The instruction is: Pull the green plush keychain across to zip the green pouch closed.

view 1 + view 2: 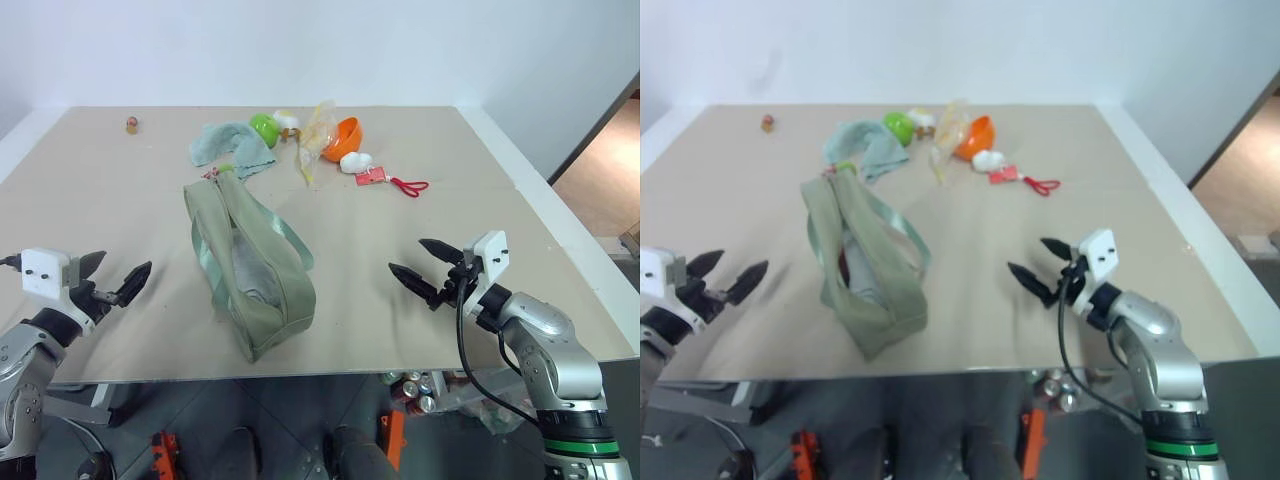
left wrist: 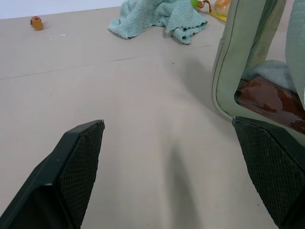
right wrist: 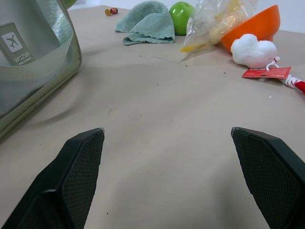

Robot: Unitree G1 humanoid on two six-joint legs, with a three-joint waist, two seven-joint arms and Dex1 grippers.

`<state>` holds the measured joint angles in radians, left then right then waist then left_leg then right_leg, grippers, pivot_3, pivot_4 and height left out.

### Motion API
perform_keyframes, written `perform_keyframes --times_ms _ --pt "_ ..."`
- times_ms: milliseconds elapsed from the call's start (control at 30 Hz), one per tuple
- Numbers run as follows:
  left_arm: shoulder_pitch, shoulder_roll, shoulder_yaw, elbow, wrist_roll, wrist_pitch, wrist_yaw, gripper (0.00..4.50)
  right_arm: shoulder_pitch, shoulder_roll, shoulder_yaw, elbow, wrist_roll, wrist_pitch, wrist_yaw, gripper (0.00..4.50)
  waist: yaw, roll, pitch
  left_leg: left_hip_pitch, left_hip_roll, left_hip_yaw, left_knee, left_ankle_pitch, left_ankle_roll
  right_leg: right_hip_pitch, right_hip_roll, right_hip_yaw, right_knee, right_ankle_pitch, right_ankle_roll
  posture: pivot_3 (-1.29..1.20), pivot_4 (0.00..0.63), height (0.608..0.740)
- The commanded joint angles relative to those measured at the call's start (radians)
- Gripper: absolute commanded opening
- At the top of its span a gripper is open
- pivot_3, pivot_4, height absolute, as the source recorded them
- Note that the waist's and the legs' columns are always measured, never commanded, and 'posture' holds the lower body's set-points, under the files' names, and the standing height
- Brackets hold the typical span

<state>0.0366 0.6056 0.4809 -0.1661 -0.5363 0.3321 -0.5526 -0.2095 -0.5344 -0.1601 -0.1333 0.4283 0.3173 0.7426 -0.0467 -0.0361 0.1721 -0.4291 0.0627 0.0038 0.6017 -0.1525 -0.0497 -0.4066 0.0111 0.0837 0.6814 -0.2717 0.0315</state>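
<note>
Left eye view: both end effectors (image 1: 113, 280) (image 1: 427, 265) hover level, fingers spread.

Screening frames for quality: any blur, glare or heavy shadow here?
Left eye view: even light, green pouch crisp. Right eye view: softer, slightly hazy. Left wrist view: faint shadow on the table between the fingers. Right wrist view: clear plastic bag shows mild glare.

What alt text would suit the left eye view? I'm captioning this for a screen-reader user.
A sage-green pouch lies on a tan table between the open left gripper and open right gripper, both apart from it. At its far end sits a green plush keychain, with a teal cloth, green apple and orange bowl beyond.
</note>
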Motion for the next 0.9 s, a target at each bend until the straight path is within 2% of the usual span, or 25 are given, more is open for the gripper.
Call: perform_keyframes --times_ms 33,533,733,800,900 --pt "-0.029 0.012 0.016 -0.005 -0.003 -0.012 -0.003 4.46 -0.017 -0.015 -0.028 -0.020 0.017 -0.005 0.001 4.41 0.000 0.000 0.000 0.000 0.000 0.000 0.000 0.000 0.000 0.000 0.000 0.000 0.000 0.000 0.000 0.00 0.150 0.740" --pt "-0.061 0.021 0.020 -0.041 -0.071 0.015 -0.068 4.46 -0.027 -0.018 -0.032 -0.021 0.020 0.004 -0.005 4.41 0.000 0.000 0.000 0.000 0.000 0.000 0.000 0.000 0.000 0.000 0.000 0.000 0.000 0.000 0.000 0.00 0.150 0.740" --pt "0.015 0.142 0.099 -0.271 -0.405 0.225 -0.246 4.46 -0.062 -0.028 -0.028 -0.013 0.026 0.029 0.005 4.41 -0.002 -0.002 0.002 -0.001 0.001 0.001 0.000 0.000 0.000 -0.001 0.000 0.000 0.000 0.000 0.000 0.00 0.150 0.740" --pt "0.061 0.214 0.149 -0.343 -0.493 0.294 -0.291 4.46 -0.091 -0.049 -0.030 -0.054 0.073 0.081 0.032 4.41 -0.002 -0.001 0.002 0.000 0.001 0.000 0.000 0.000 0.000 0.000 0.000 0.000 0.000 0.000 -0.001 0.00 0.150 0.740" --pt "0.139 0.263 0.221 -0.412 -0.579 0.352 -0.322 4.46 -0.130 -0.094 -0.008 -0.184 0.191 0.214 0.077 4.41 -0.003 0.004 0.005 0.000 0.001 0.001 0.000 0.000 0.000 -0.001 0.000 0.000 0.000 -0.002 -0.003 0.00 0.150 0.740"
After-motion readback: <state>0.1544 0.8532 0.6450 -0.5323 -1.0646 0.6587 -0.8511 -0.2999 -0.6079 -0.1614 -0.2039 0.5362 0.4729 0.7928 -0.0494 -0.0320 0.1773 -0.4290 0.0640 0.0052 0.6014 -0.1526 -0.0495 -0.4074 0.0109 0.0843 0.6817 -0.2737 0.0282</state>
